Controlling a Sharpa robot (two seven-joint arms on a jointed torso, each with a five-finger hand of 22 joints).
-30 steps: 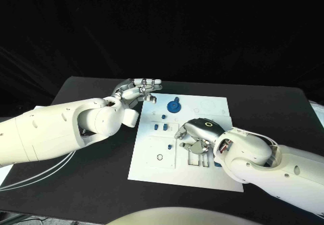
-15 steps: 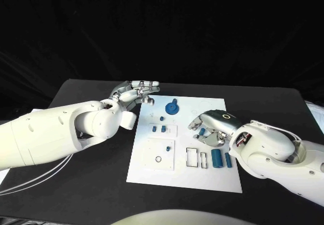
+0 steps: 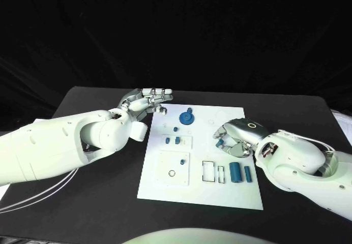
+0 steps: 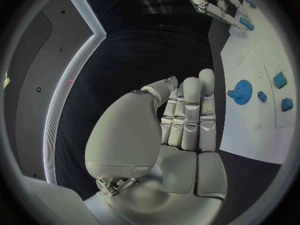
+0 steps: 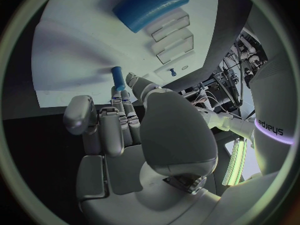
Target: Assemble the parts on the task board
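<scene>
Task board between both hands, right hand fingers around blue peg

Head camera looks down on task board; wrist cameras sit close behind hands, sharing board.

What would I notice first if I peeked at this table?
Probably the white rectangular task board in the middle of the black table, dotted with small blue pieces. The round blue gear near its far edge stands out, as do two blue cylinders lying near the right edge. The silver left hand hovers at the far left corner; the silver right hand reaches for a small blue peg.
</scene>
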